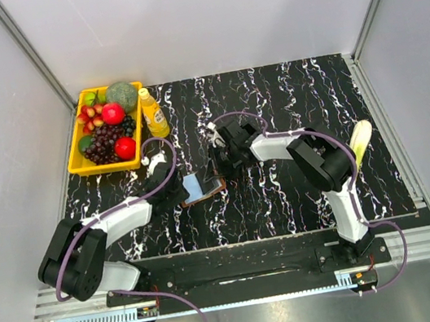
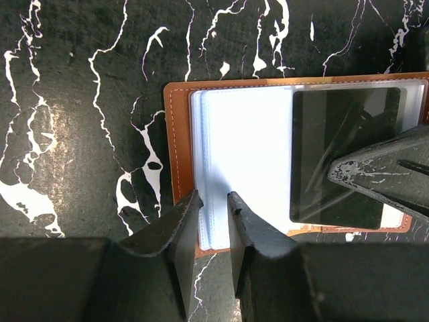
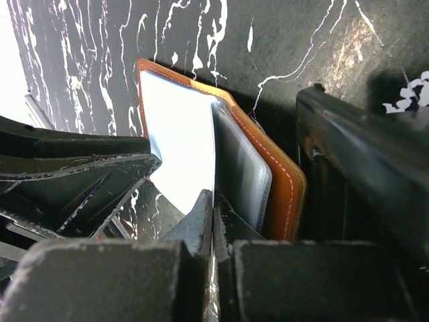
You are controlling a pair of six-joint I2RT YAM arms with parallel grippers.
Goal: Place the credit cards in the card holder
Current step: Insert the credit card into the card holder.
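Brown leather folding card holder [image 1: 203, 186] lies open on black white-veined tabletop [image 1: 302, 188], clear sleeves up, between both grippers. Left gripper [image 2: 214, 204]: jaws narrowly apart, tips over the sleeves' edge. Right gripper [image 3: 213, 204]: jaws pressed together, tip pinching the edge of a raised clear sleeve
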